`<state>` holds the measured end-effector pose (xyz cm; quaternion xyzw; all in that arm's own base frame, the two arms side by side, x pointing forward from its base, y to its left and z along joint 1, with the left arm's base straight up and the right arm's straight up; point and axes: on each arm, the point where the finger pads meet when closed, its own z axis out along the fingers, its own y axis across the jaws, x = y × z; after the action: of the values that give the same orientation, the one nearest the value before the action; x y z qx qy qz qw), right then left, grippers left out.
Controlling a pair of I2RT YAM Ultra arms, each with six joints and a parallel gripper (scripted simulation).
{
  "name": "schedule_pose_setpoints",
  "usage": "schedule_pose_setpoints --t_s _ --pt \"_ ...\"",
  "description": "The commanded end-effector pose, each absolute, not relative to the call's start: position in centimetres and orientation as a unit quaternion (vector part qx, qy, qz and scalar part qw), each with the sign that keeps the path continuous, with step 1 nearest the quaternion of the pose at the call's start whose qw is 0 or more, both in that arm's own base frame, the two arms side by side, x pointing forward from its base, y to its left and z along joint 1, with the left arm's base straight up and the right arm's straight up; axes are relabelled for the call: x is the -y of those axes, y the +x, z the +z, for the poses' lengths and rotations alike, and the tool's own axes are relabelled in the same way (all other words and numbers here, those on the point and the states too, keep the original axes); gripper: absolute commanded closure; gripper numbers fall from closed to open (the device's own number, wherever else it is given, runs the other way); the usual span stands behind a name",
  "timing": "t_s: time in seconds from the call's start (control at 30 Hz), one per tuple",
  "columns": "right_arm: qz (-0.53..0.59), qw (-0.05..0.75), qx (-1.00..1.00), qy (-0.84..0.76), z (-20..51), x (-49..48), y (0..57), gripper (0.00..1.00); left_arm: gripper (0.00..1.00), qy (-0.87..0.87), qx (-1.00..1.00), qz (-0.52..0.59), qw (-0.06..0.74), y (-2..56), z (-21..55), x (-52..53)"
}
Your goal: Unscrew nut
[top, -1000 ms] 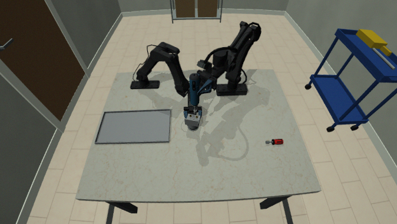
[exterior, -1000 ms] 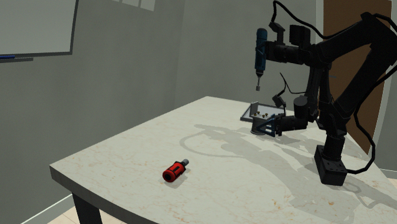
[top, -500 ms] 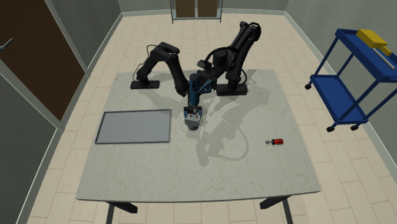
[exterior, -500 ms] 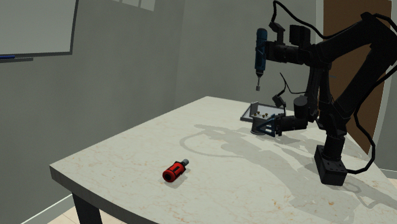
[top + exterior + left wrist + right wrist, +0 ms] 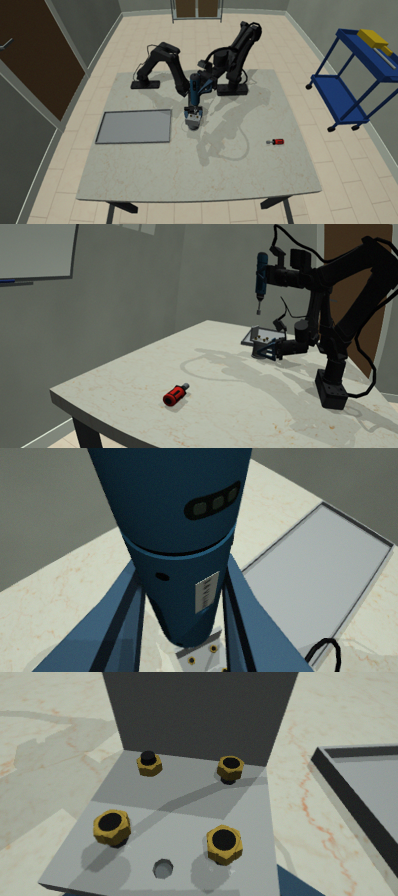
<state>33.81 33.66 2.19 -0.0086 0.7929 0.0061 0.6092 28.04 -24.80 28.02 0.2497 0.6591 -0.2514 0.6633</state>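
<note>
The electric nut driver (image 5: 193, 81) (image 5: 261, 259) (image 5: 175, 498) is upright, its socket (image 5: 258, 312) in the air above the joint module. My left gripper (image 5: 196, 91) (image 5: 183, 559) is shut on its barrel. The joint module (image 5: 193, 128) (image 5: 257, 347) stands on the table, with the bracket (image 5: 254, 333) (image 5: 200, 717) on top. My right gripper (image 5: 193, 114) has its fingers around the module below the bracket; their contact is mostly hidden. In the right wrist view, the far-left nut (image 5: 149, 767) sits low with its stud protruding. The far-right nut (image 5: 230, 769) and both near nuts (image 5: 112, 828) (image 5: 224, 845) sit raised.
A shallow grey tray (image 5: 133, 142) (image 5: 357, 590) lies beside the module. A red-handled tool (image 5: 278, 141) (image 5: 174, 396) lies on the table, well away from the module. Both arms come in from the same table edge, the left arm passing above the right gripper.
</note>
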Motion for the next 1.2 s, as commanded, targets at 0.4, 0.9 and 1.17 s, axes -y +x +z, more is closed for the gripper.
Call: schedule_pose_setpoints --t_s 0.4,0.9,1.17 --pt "0.020 0.618 -0.786 0.006 3.62 -34.41 34.46 0.41 0.58 0.234 -0.604 -0.271 0.712 27.49 33.43 24.69" --pt "0.020 0.618 -0.786 0.006 3.62 -34.41 34.46 0.41 0.58 0.235 -0.606 -0.271 0.710 27.41 33.23 24.74" --pt "0.020 0.618 -0.786 0.006 3.62 -34.41 34.46 0.41 0.58 0.236 -0.606 -0.271 0.709 27.39 33.18 24.76"
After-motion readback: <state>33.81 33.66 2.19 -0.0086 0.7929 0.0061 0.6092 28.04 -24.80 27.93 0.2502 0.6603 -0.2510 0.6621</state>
